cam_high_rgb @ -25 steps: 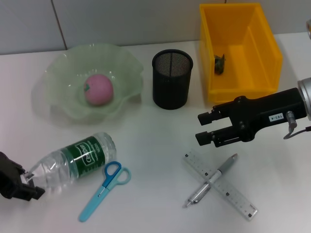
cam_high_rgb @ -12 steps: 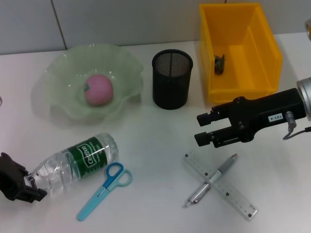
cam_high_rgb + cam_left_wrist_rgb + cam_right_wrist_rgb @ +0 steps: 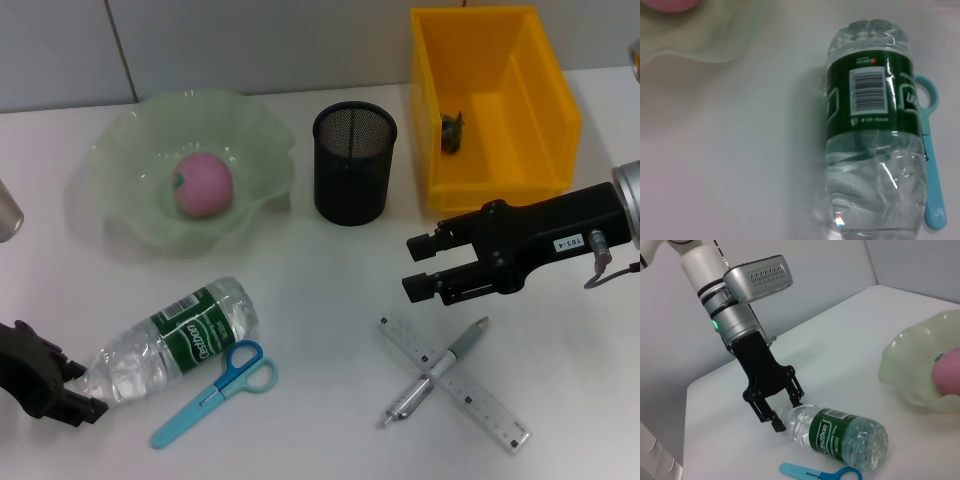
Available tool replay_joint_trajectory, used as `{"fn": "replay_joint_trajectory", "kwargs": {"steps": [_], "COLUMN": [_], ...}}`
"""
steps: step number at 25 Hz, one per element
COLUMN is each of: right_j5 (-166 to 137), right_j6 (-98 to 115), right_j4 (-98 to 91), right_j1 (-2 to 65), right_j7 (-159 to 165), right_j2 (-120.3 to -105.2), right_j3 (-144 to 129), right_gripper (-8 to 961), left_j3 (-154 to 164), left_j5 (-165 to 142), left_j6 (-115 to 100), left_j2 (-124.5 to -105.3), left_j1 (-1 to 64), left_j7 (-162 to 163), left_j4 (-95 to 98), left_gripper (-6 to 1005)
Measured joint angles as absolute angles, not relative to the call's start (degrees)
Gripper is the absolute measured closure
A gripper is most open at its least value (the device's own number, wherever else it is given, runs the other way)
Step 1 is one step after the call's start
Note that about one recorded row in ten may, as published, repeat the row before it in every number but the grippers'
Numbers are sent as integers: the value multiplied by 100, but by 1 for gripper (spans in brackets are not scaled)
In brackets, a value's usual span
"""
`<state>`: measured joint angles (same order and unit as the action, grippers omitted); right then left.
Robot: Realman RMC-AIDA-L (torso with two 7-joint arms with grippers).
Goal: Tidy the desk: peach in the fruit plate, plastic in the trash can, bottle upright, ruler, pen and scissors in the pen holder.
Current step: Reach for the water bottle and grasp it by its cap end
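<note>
The bottle lies on its side on the desk, at the front left. My left gripper is shut on the bottle's neck end, as the right wrist view shows of the left gripper. The light-blue scissors touch the bottle's side. The peach sits in the fruit plate. The pen lies across the ruler. My right gripper hangs open above the desk, between the ruler and the trash can. A small dark crumpled piece of plastic lies inside the can.
The black mesh pen holder stands upright between the fruit plate and the trash can. A grey wall runs along the desk's far edge. The left arm's silver link shows at the left border.
My left gripper has moved down toward the front edge with the bottle's neck. The bottle has swung and its base has slid right, pushing the scissors. The right arm has stayed still.
</note>
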<state>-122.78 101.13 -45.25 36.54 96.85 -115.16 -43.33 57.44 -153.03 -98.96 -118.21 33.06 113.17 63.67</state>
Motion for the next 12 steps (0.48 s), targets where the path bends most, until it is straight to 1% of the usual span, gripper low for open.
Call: {"fn": "replay_joint_trajectory", "kwargs": {"steps": [3,12], "right_j5": [-12278,-12279], "right_j6": [10119,10164], "right_j4": [-4526,-4527], "right_j1": [3656,3696], "right_j7": [9685,9691], "right_j2": [-11514,-11489], "right_j3": [-4333,-4333], "right_gripper": [292,293], "left_j3": [5759,5800], "left_j5": [-15296,-15285], "left_j6": [-9850,-9794], "left_j2": [-11832,-11836], "left_j1": [3276,3261], "left_j7": [11312,11309], "left_j4": [6369,6411], "left_gripper": [439,440]}}
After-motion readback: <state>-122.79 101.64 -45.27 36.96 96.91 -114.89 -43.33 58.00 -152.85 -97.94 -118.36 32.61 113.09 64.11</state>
